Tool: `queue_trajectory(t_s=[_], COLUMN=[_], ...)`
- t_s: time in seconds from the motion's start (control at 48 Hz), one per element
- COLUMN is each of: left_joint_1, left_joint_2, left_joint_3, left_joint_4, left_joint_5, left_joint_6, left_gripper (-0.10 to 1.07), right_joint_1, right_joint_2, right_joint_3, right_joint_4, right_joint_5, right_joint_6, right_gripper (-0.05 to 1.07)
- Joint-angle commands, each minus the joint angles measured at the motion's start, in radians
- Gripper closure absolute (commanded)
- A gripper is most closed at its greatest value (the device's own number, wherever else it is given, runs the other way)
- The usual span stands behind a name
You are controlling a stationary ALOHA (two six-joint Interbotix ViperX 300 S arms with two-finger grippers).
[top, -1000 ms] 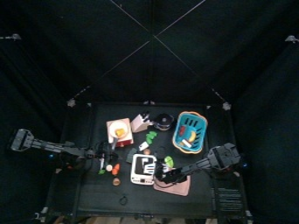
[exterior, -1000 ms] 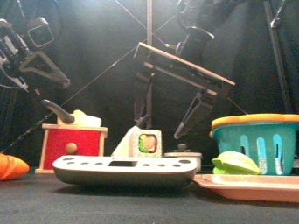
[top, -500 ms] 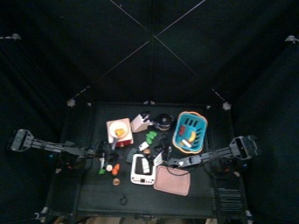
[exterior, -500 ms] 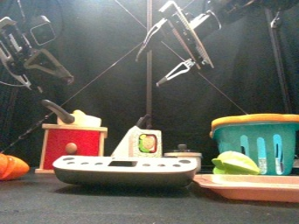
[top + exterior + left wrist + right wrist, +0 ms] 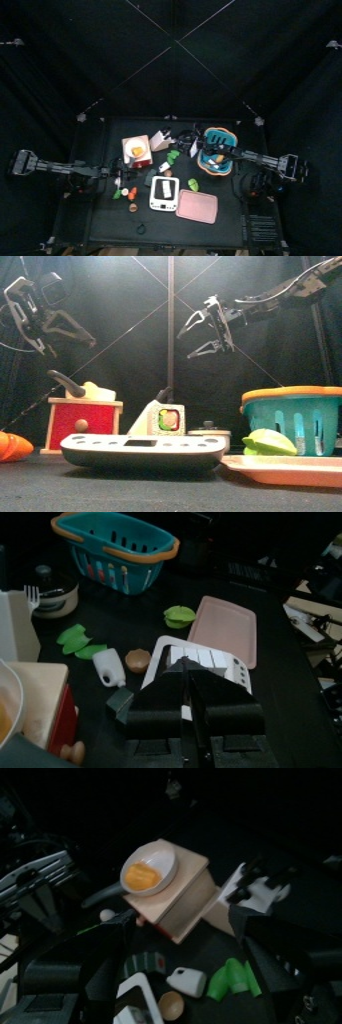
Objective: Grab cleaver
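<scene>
At the upper left of the front view the left claw [image 5: 51,328] hangs idle, its jaws seemingly together. Lower left stands the red-fronted wooden box [image 5: 83,421]. The cleaver cannot be picked out for certain; it is likely among the black handles in the pale knife block [image 5: 261,890] beside that box. Right of centre, the right claw [image 5: 201,336] hovers high with jaws apart; descending, it could seize the wrong handle, tip the block, or clip the teal plastic basket [image 5: 287,416] on the crowded counter [image 5: 100,225]

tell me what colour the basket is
Teal with an orange rim; the basket shows best in the left wrist view.
</scene>
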Motion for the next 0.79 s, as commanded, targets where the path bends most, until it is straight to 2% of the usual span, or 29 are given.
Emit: queue_trajectory(t_s=[0.0, 0.146, 0.312, 0.396, 0.625, 0.771], left_joint_1=[0.012, 0.054, 0.071, 0.071, 0.069, 0.069], left_joint_2=[0.002, -0.002, -0.029, -0.046, -0.06, -0.061], left_joint_3=[-0.026, -0.029, -0.046, -0.038, -0.002, 0.006], left_joint_4=[0.029, 0.04, 0.041, 0.04, 0.037, 0.037], left_joint_5=[-0.023, -0.026, -0.009, -0.005, -0.005, -0.005], left_joint_6=[0.003, 0.002, 0.002, 0.0, -0.003, -0.002], left_gripper=[0.59, 0.59, 0.59, 0.59, 0.59, 0.59], right_joint_1=[-0.069, -0.114, -0.133, -0.146, -0.183, -0.184], right_joint_2=[0.011, 0.071, 0.155, 0.192, 0.216, 0.241], right_joint_3=[-0.049, -0.123, -0.202, -0.236, -0.259, -0.27], right_joint_4=[-0.064, -0.181, -0.25, -0.319, -0.517, -0.588], right_joint_5=[-0.089, -0.198, -0.342, -0.416, -0.439, -0.434], right_joint_6=[-0.003, 0.006, 0.009, 0.009, 0.015, 0.008], right_gripper=[0.0, 0.0, 0.01, 0.01, 0.01, 0.01])
